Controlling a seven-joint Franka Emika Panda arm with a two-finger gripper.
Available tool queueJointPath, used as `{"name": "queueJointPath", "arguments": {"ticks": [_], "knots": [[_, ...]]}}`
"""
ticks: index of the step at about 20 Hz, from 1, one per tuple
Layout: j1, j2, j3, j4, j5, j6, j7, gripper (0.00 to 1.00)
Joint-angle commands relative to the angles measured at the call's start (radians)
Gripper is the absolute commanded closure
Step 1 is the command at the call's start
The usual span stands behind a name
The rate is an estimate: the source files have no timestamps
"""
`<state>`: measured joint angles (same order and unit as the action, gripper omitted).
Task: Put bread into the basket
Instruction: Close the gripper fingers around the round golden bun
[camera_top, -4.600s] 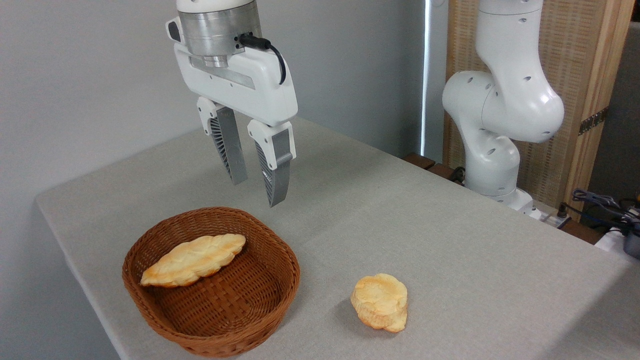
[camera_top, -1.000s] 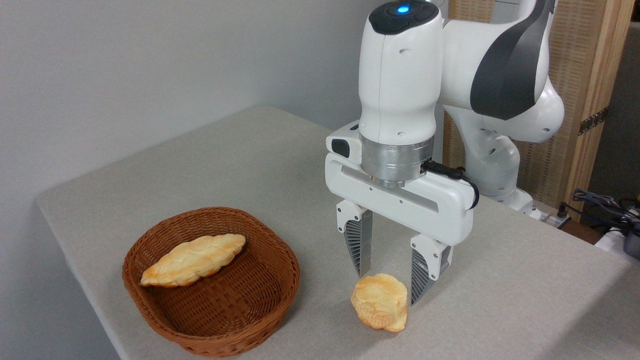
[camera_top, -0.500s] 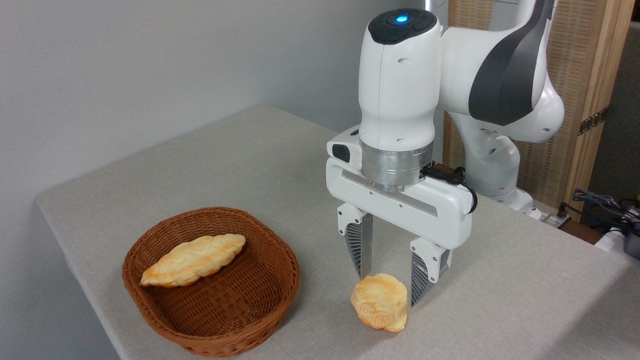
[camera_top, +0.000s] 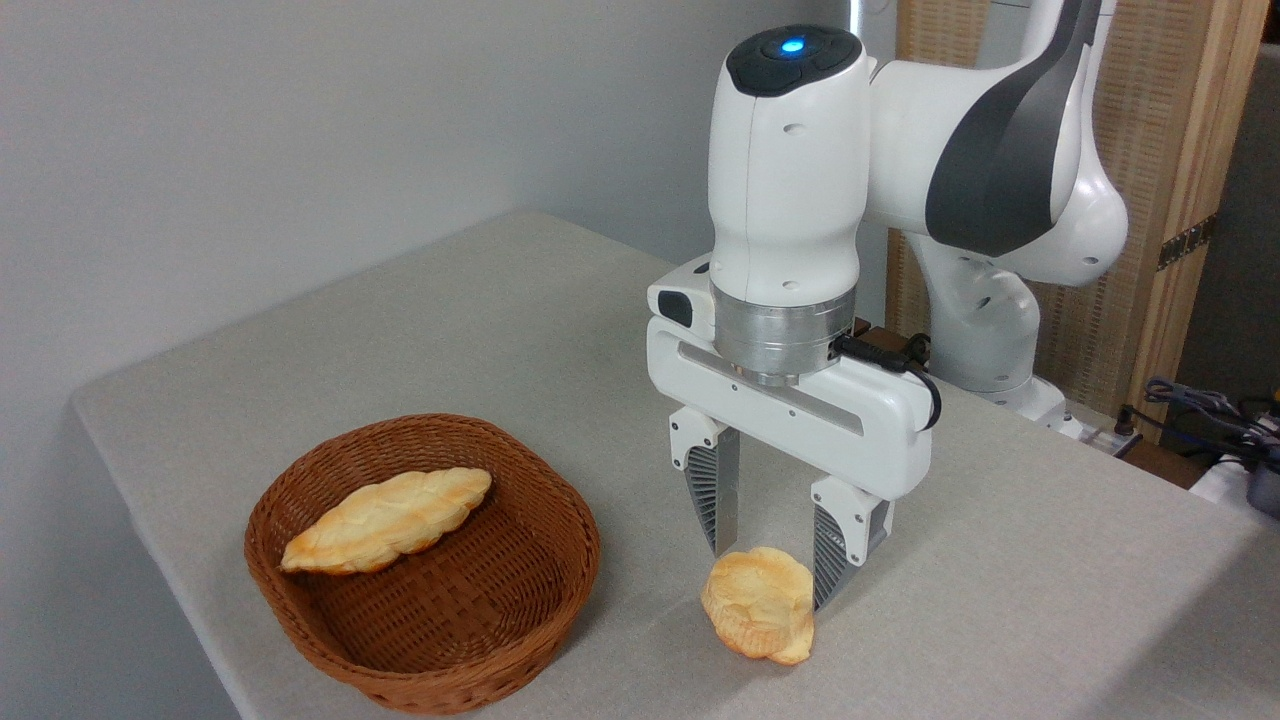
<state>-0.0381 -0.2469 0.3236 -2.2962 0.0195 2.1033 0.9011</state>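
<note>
- We see the white two-finger gripper (camera_top: 768, 572) spread wide, straddling the small round golden bun (camera_top: 760, 604) on the grey table (camera_top: 1000, 560), lower centre.
- Clenching off-centre, we risk tipping it short of the brown wicker basket (camera_top: 560, 570), lower left.

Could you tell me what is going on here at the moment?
A robot arm is working at a grey table. Its gripper is open and lowered just behind a small round bun, with one finger on each side of it. The bun lies on the table, not yet gripped or lifted. To the left sits a brown wicker basket that already holds a long braided loaf. The bun appears to be next for the basket.
</note>
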Motion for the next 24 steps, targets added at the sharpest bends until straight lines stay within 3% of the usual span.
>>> {"name": "queueJointPath", "arguments": {"ticks": [1,24], "knots": [[-0.016,-0.014,0.017,-0.016,-0.003,0.026,0.009,0.0],[-0.02,-0.003,0.032,-0.022,0.008,0.049,0.022,0.0]]}}
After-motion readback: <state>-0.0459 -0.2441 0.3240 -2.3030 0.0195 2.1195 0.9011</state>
